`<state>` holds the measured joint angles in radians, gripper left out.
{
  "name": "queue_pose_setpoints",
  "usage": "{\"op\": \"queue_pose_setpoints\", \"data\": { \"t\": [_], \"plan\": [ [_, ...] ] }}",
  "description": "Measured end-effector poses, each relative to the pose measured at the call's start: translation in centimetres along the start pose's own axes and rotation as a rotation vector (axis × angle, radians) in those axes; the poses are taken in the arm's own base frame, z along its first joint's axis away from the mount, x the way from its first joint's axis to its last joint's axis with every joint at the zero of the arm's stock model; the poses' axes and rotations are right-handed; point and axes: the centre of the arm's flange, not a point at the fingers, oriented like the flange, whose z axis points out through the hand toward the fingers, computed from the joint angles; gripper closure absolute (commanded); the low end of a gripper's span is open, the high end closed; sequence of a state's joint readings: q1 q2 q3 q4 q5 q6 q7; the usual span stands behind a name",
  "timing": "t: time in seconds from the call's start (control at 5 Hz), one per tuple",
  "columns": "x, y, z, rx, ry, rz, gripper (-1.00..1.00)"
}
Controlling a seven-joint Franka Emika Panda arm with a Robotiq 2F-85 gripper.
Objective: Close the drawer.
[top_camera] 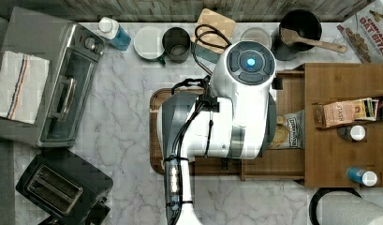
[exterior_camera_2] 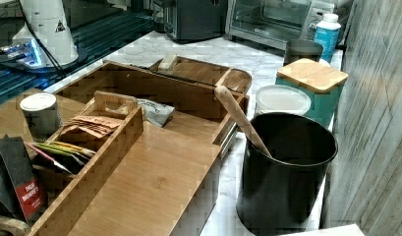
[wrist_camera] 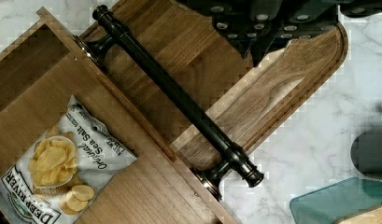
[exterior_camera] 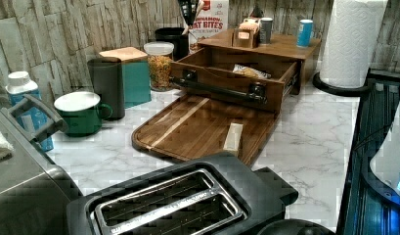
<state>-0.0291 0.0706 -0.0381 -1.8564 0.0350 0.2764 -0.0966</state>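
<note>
Here the gripper (wrist_camera: 272,35) hovers high above and well away from the dark handle (wrist_camera: 177,95) of the pulled-out drawer (wrist_camera: 48,93), finger opening unclear, so it should press squarely on the drawer front toward the cabinet (top_camera: 346,124).

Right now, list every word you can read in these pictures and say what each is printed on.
"DEEP RIVER", "Original Sea Salt": chip bag in the open drawer.
"OAT BITES": cereal box by the wall.
"STASH": tea packet on the cabinet top.
Can and bottle labels: too blurred to read.
</note>
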Motion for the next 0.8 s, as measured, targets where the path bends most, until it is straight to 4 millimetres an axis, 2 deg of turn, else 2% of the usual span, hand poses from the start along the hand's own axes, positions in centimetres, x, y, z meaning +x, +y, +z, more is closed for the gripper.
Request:
{"op": "queue_pose_setpoints", "data": {
  "t": [0.4, 0.6, 0.8],
  "plan": [
    [0.2, -0.1, 1.1, -0.006, -0.011, 0.002, 1.00],
    [0.4, -0.2, 1.3, 0.048, 0.057, -0.046, 1.00],
    [0.0, -0.2, 2.4, 0.101, 0.143, -0.163, 1.00]
  ]
}}
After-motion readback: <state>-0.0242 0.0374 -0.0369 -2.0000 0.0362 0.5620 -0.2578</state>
